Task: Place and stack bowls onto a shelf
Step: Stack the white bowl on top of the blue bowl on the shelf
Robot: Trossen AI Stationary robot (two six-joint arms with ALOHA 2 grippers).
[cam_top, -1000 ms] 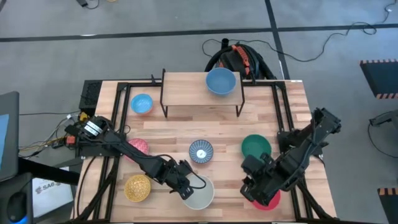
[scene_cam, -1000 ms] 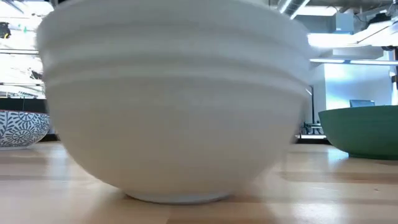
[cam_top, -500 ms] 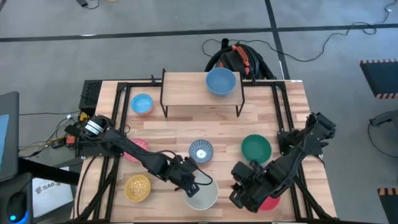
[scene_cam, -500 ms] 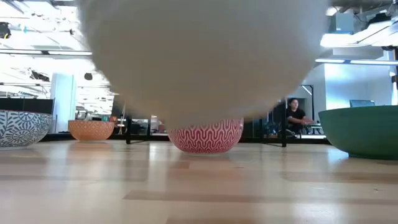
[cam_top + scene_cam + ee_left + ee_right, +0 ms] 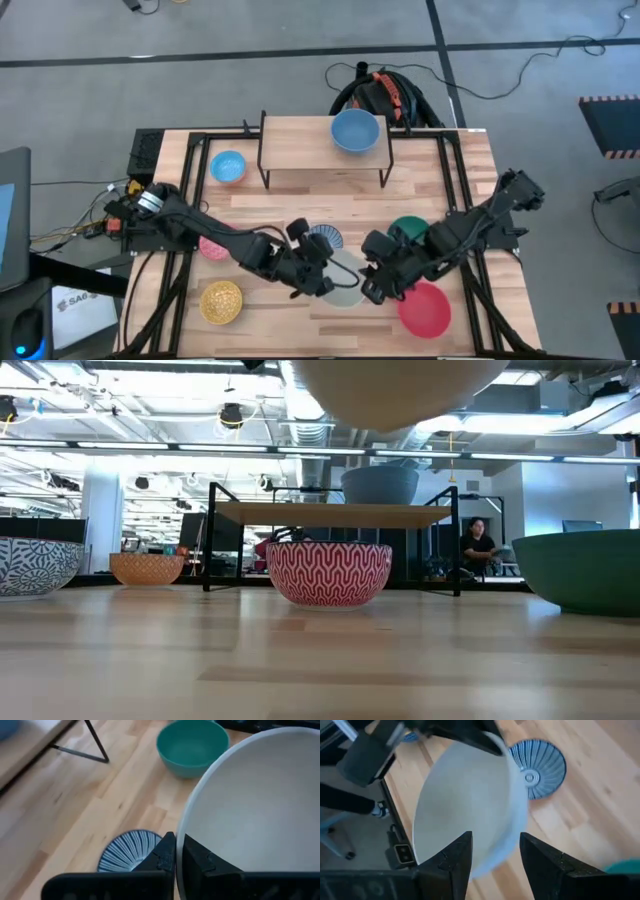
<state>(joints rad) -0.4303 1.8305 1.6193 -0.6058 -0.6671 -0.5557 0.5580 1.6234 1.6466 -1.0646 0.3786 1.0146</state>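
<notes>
Both jaws near white bowl point(image 5: 345, 278): left clamped, right seemingly open.

Overhead, table-level and two close wrist views, all sharing the white bowl point(image 5: 345, 283).

I see a black and orange bag point(image 5: 381, 92) on the grey floor, just past the far edge of my wooden tabletop point(image 5: 440, 185). Far back in the room, a person point(image 5: 477, 547) sits at a desk.
</notes>
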